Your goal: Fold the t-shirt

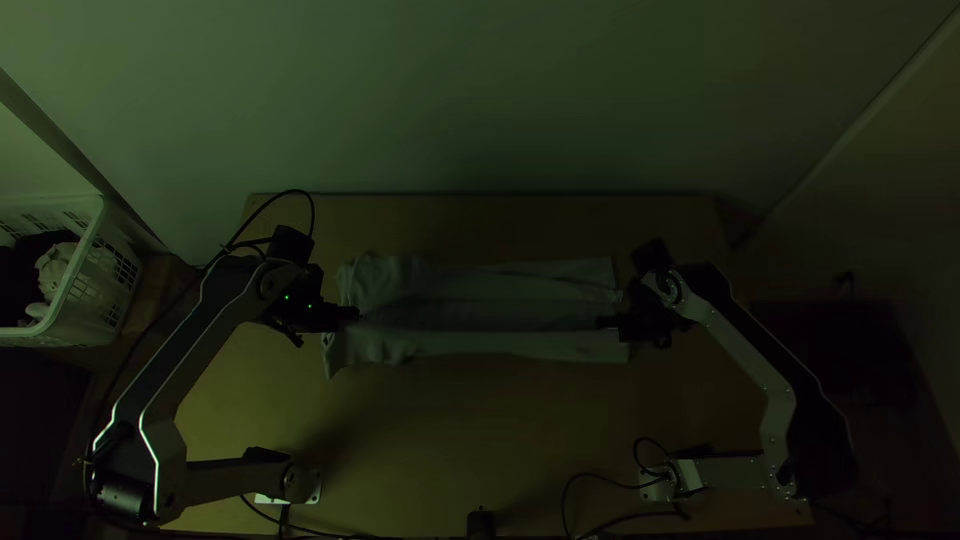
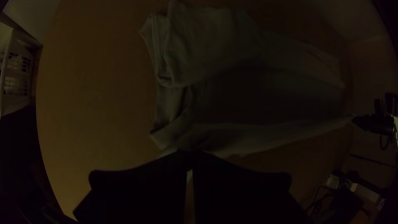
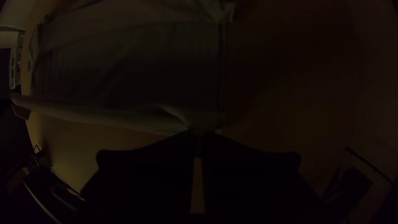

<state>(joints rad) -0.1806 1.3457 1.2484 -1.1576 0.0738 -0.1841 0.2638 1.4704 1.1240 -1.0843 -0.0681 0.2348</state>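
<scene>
T-shirt (image 1: 500, 280), dimly lit, lying across the middle of the light wooden table (image 1: 450, 430) in front of my two arms. Its long axis runs from the left arm's side to the right arm's side, roughly parallel to the table's far edge. The bunched, creased end, with layered seamed folds, points toward the left arm; the straighter end, with a stitched hem line, points toward the right arm. Lengthwise, a pale far strip and a pale near strip flank a darker central band.

Left gripper (image 1: 354, 314), at the creased end: in the left wrist view, I have its fingers closed on the near part of the cloth, pinched between the tips. Right gripper (image 1: 600, 322), at the hemmed end: in the right wrist view, I have its fingers closed on the near part of the cloth, just beside the hem line. Between the two grips, the near part of the shirt is drawn out in a long raised fold.

Surroundings: a white slatted basket (image 1: 85, 285) with dark and pale cloth in it stands beyond the table on the left arm's side. Black cables (image 1: 564, 500) loop near the right arm's base.
</scene>
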